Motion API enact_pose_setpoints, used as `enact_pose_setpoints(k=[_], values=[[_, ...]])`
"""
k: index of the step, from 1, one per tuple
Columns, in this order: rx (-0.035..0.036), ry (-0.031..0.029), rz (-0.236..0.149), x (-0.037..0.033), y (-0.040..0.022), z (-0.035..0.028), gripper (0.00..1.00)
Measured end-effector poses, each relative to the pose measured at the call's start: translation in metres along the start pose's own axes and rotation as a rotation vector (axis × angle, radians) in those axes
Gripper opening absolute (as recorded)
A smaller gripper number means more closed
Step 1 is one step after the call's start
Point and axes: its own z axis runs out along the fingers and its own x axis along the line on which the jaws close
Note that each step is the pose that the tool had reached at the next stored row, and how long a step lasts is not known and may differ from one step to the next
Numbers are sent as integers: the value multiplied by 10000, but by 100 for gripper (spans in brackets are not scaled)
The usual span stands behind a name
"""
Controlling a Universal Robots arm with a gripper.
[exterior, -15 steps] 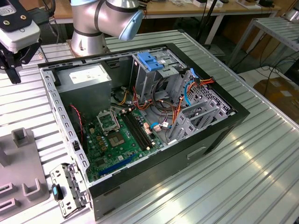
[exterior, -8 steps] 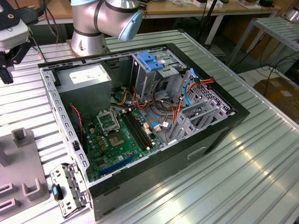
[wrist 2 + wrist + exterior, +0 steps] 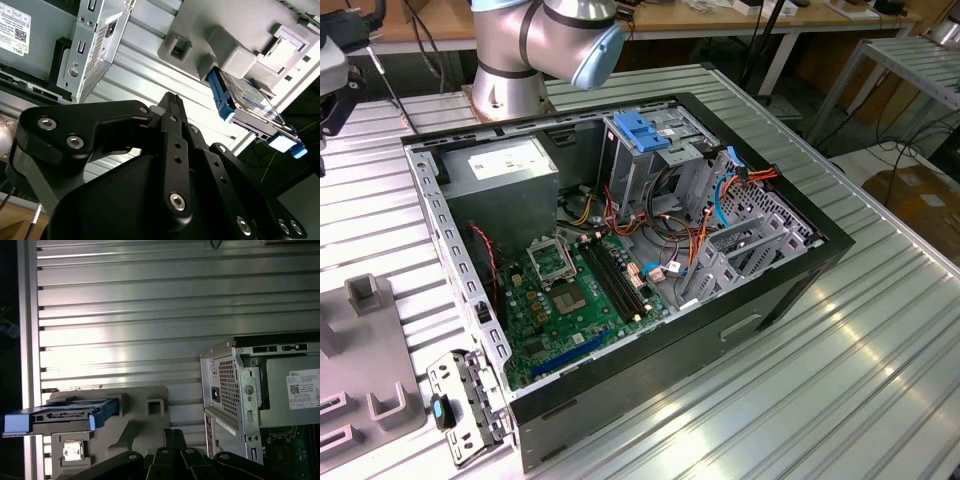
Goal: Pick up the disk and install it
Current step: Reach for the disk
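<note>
Two black fingers [image 3: 172, 115] sit closest to the lens in the second wrist view, drawn together at their tips with nothing between them. The same fingers [image 3: 170, 442] look just as tightly closed in the first wrist view. They hang above the ribbed aluminium counter [image 3: 135, 65], touching nothing that I can make out.

Past the tips lies a grey plastic holder [image 3: 235, 60], and the disk [image 3: 245, 95] rests in it. It is a dark flat drive framed in bright blue, with its blue end overhanging the holder's edge. In the first wrist view I see the disk [image 3: 60, 416] edge-on, lying level in the holder [image 3: 135, 427] and apart from the fingers. A strip of bare counter [image 3: 125, 315] separates the holder from the rear corner of the open computer case [image 3: 247, 405], with its perforated vent grille.

In the exterior view, the holder [image 3: 365, 350] sits at the exterior view's left on the counter [image 3: 860, 380], beside the case [image 3: 720, 330]. The case lies on its side with the interior open upward. Inside I can pick out the green motherboard [image 3: 570, 290] and the grey power supply [image 3: 505, 175]. Farther back is the tall grey drive cage [image 3: 650, 175], topped by a light-blue latch plate [image 3: 645, 130]. Behind the case stands the arm's base [image 3: 510, 70].
</note>
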Motion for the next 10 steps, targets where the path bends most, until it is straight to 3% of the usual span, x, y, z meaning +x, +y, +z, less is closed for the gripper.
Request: enact_pose_setpoints(k=[10], values=[[-1, 0, 1, 447, 6, -10, 11]])
